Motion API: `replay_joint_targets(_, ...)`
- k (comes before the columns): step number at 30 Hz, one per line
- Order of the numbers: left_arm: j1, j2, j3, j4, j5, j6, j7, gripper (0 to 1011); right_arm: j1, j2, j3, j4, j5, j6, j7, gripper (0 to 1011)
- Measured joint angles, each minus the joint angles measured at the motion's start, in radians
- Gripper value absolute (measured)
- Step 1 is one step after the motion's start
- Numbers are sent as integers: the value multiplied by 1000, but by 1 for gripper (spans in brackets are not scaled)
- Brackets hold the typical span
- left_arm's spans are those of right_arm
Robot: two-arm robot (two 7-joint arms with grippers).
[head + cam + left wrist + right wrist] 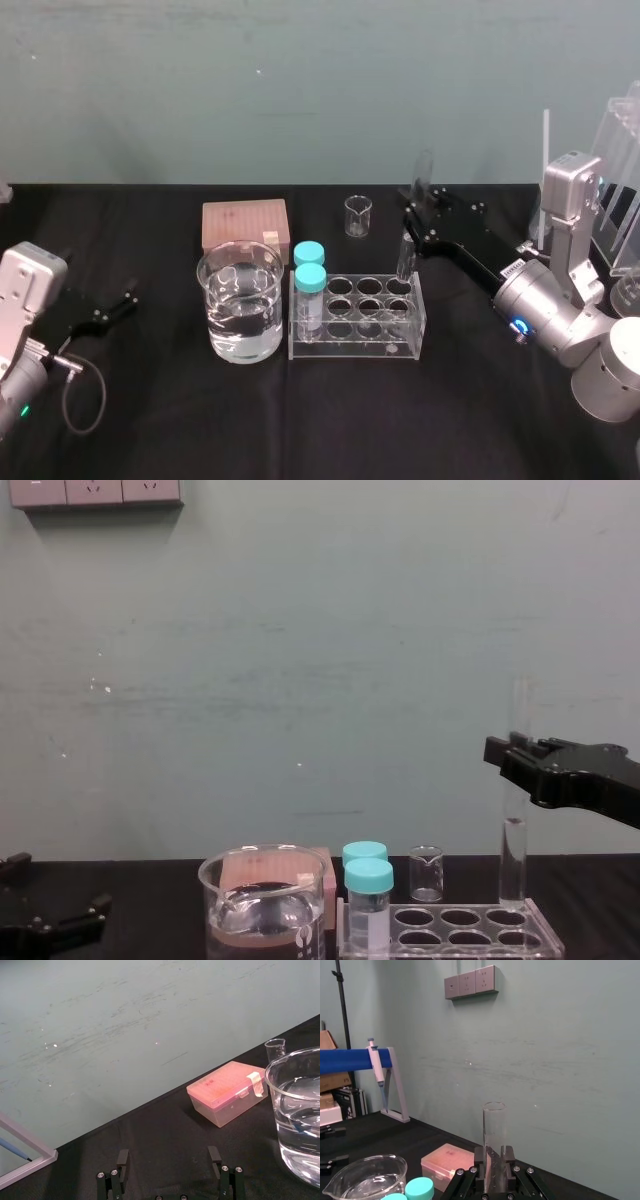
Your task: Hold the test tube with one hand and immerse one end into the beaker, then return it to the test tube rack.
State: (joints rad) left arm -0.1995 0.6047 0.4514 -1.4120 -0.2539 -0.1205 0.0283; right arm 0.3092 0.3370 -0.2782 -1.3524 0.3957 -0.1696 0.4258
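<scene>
1. Test tube (pixel 405 255): upright, gripped about mid-length by the closed fingers of the right gripper (pixel 413 222). Its open top stands above the fingers and its round end hangs below them.
2. Rack (pixel 400 345): directly beneath the fingers. The tube's end is at the far right hole, but I cannot tell whether it is seated or just over it.
3. Beaker (pixel 240 300): holds water and stands well to the left of the fingers, beyond two teal-capped vials (pixel 310 268).
4. Left gripper (pixel 125 300): parked far left on the surface, fingers spread, empty.
5. Progress: the tube is held at the rack, not the beaker. Nothing shows whether the dip is done, so this is judged either the lift-out or the return.
</scene>
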Motion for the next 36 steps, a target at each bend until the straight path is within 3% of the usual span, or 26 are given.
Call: replay_joint_targets(36, 0, 0, 0, 0, 0, 0, 0, 1000, 13, -16, -11, 32, -27, 15, 18, 226)
